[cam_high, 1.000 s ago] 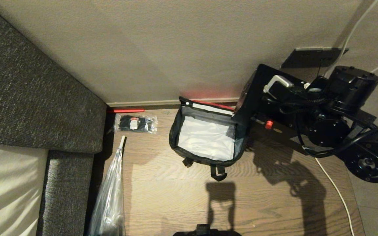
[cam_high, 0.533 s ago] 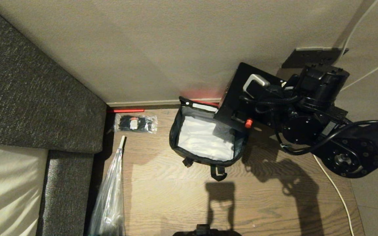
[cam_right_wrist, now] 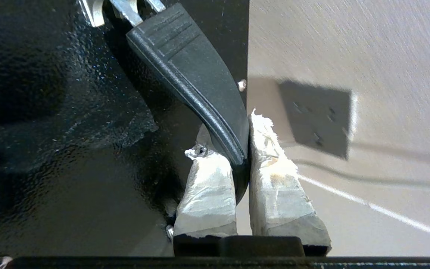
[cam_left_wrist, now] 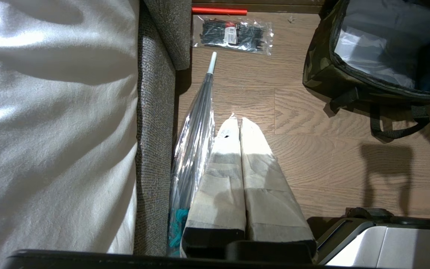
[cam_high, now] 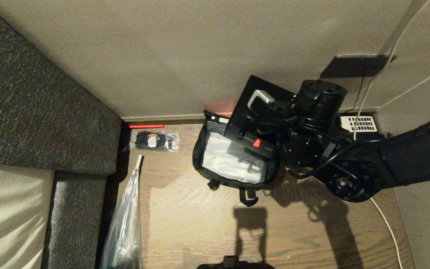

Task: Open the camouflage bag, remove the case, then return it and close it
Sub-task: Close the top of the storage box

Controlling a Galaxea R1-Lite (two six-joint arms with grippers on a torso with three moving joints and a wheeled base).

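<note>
Holding the case (cam_high: pixel 250 112) by its black handle (cam_right_wrist: pixel 196 86), our right gripper (cam_right_wrist: pixel 243 157) is pinched tight on it and has swung it from out at the side to right over the open camouflage bag (cam_high: pixel 200 164) on the floor. That means we took the case out and are now bringing it back, so next we think it must go down into the bag's pale inside. Our left gripper (cam_left_wrist: pixel 239 125) waits well above the floor by the bed, squeezed closed with nothing in it.

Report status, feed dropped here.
Right gripper shut on case handle, over open camouflage bag. Left gripper shut, parked. Nothing blocking.
</note>
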